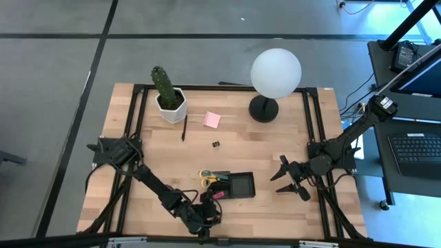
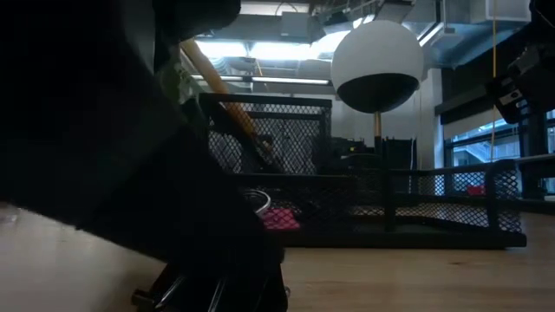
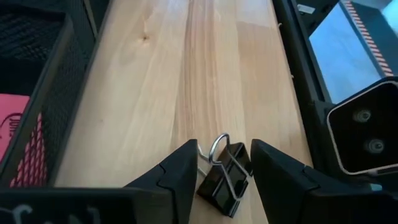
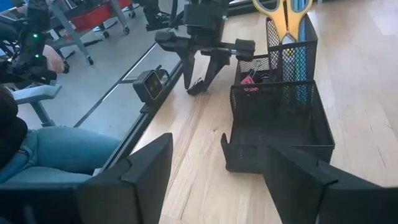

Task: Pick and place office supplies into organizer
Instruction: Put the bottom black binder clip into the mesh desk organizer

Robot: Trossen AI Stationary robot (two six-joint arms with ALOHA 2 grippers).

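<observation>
A small black binder clip lies on the wood near the table's front edge, just in front of the black mesh organizer. My left gripper points down over it, open, one finger on each side; it also shows in the right wrist view. Yellow-handled scissors stand upright in the organizer, and something pink lies in one compartment. My right gripper is open and empty to the organizer's right. A pink sticky-note pad, a black pen and another clip lie farther back. My left gripper comes at the binder clip from above, its fingers close beside the clip's body and wire handle. The clip lies on the table. I cannot tell whether the fingers touch it.
A potted cactus and a white globe lamp stand at the table's far side. A black frame rail and a small camera box run along the front edge close to my left gripper. A seated person is beyond the table.
</observation>
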